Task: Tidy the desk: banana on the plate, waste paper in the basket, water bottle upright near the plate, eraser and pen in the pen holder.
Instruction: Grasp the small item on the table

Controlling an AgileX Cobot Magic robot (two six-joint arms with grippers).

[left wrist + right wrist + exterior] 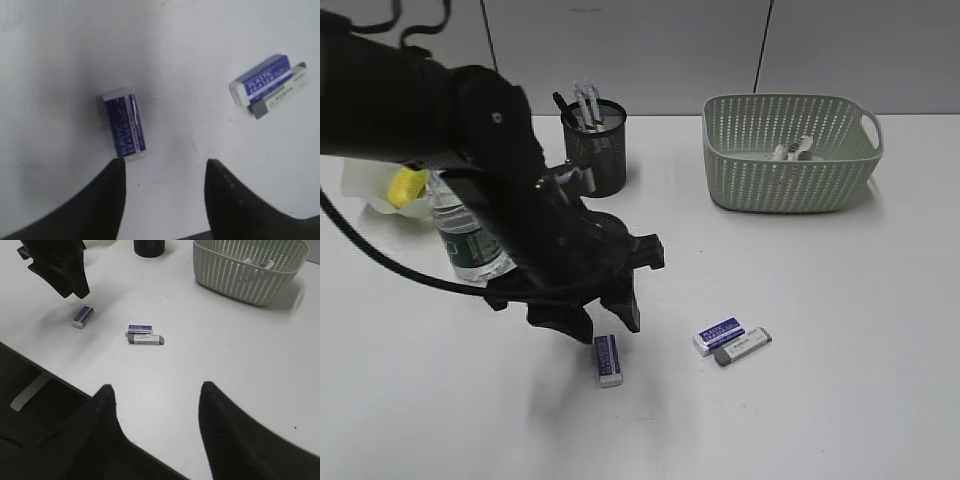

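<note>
The left gripper [612, 322] hung just above a blue eraser [608, 360] on the desk [820, 380], jaws apart and empty — two more erasers [732, 340] lay nearby; right gripper [155, 405] also gaped.

Exterior slants down across desk [840, 330], wrist views closer, all seemingly sharing erasers [731, 339]

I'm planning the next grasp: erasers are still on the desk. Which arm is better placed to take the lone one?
Left. The left gripper hangs open right over the lone eraser, while the right gripper sits farther back, nearer the desk's edge.
</note>
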